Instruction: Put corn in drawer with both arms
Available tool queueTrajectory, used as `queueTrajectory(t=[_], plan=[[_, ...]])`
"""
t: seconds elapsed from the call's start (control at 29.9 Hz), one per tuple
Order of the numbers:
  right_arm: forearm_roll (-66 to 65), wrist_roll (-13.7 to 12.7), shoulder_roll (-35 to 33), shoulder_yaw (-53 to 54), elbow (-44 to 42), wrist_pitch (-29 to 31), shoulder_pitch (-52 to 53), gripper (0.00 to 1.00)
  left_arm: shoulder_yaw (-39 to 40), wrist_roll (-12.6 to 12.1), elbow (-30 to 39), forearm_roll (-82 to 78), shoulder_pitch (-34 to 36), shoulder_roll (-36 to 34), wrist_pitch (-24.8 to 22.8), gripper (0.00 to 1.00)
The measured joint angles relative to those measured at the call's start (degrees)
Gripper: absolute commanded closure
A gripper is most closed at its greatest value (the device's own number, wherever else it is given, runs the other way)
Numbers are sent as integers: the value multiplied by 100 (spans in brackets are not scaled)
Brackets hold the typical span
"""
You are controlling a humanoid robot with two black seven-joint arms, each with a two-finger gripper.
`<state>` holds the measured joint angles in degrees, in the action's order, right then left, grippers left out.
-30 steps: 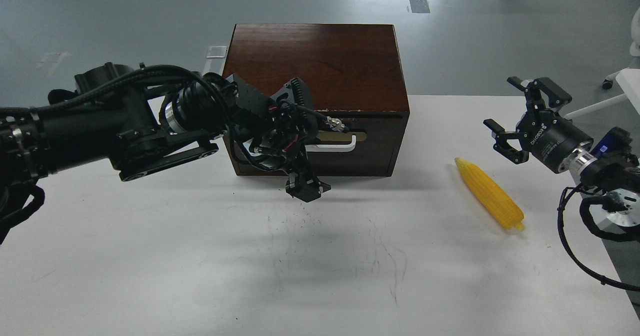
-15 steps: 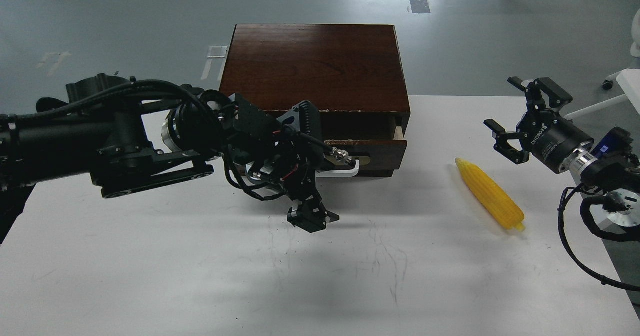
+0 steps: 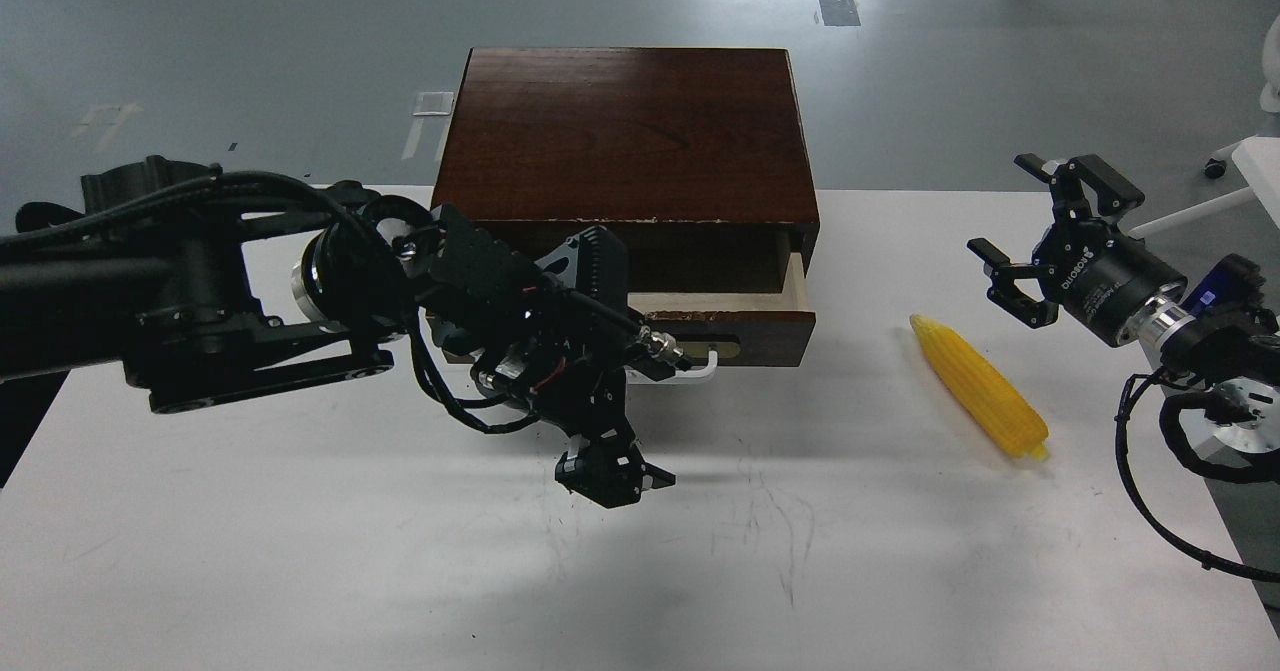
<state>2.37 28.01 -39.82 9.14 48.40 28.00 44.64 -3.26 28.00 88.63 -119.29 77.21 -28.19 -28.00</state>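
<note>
The white table (image 3: pixel 300 551) carries everything, its surface scuffed with faint dark marks near the middle. At its far edge stands the reddish-brown box (image 3: pixel 620 131), and from the box's front the drawer (image 3: pixel 760 316) sticks out: a dark brown front with a brass-coloured plate and a white bar handle (image 3: pixel 700 366), a pale wood wall visible on its right side, and a chipped upper edge on the box just above it. A second ago the drawer front sat flush with the box; it now stands well out, and the left arm (image 3: pixel 180 301) has drawn back toward the near-left with it.

The left arm comes in low from the left, cables looping around its wrist. The left gripper (image 3: pixel 640 351) is bunched against the handle's left part; its jaws are hidden in dark clutter, so I cannot tell whether they clamp the handle. The right gripper (image 3: pixel 1040 241) hovers above the table at the right, jaws spread wide and holding nothing, unchanged from before.

The corn (image 3: pixel 980 387) lies on the table, right of the drawer and just below-left of the right gripper: bright yellow, ridged with kernels, tapered tip pointing to the far left.
</note>
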Motion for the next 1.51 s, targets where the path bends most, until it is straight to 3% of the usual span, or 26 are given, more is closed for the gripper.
queueTrajectory(t=[0.2, 0.43, 0.54, 0.67, 0.8, 1.14, 1.37, 1.51], plan=[[-32, 0, -2, -19, 3, 0, 4, 1, 751, -2, 41, 1055, 61, -212, 0, 1], [-59, 0, -189, -27, 37, 0, 6, 1, 1532, -2, -153, 4738, -227, -872, 0, 1], [-63, 0, -217, -30, 51, 0, 2, 1, 1605, -3, -275, 6531, -537, -1191, 34, 1], [-216, 0, -256, -67, 69, 0, 11, 1, 1638, -2, -498, 8755, -1122, -1593, 539, 1], [-808, 0, -369, -70, 102, 0, 57, 1, 1762, 0, -887, 9970, -1929, -1802, 680, 1], [-3759, 0, -1078, -69, 452, 1, 486, 1, 3851, 0, -2054, 10575, -4434, -1591, 52, 1], [-6188, -1, -1220, -106, 504, 0, 661, 1, 4248, 0, -2120, 10592, -4901, -1579, 1, 1], [-7587, -1, -1201, -269, 482, -419, 677, 1, 4274, 0, -2121, 10593, -4916, -1559, 0, 1]])
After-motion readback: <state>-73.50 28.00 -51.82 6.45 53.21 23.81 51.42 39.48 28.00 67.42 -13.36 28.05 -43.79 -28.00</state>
